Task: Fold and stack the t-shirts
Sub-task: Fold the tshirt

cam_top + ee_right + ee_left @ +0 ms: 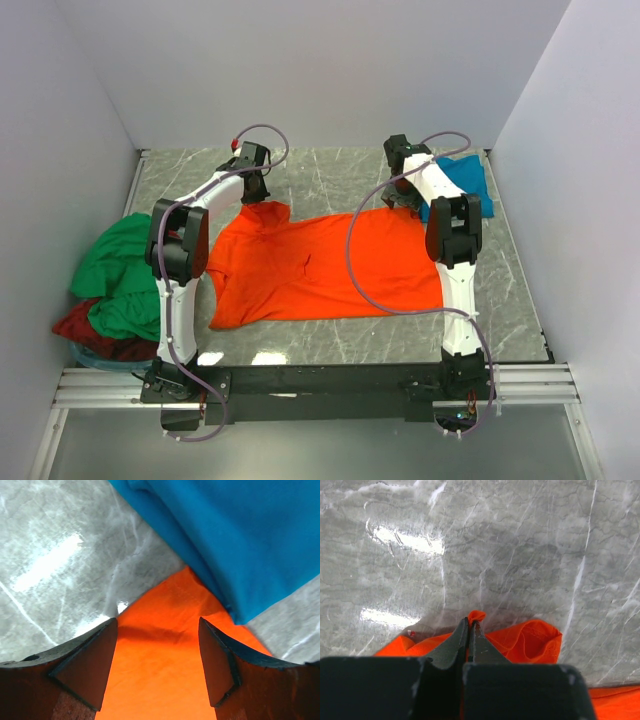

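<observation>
White walls close in a grey marbled bench (330, 345). The orange t-shirt (320, 265) lies spread across its middle, probably laid out there so it can be folded flat. At the shirt's far left corner the left gripper (470, 625) is pinched tight on a small ridge of orange cloth, likely to lift that corner. The right gripper (157, 622) stands wide over the shirt's far right corner, holding nothing, just where the teal t-shirt (235, 540) meets it near the bench's far right corner. The green t-shirt (115, 265) and dark red t-shirt (85, 330) wait heaped at the left edge.
</observation>
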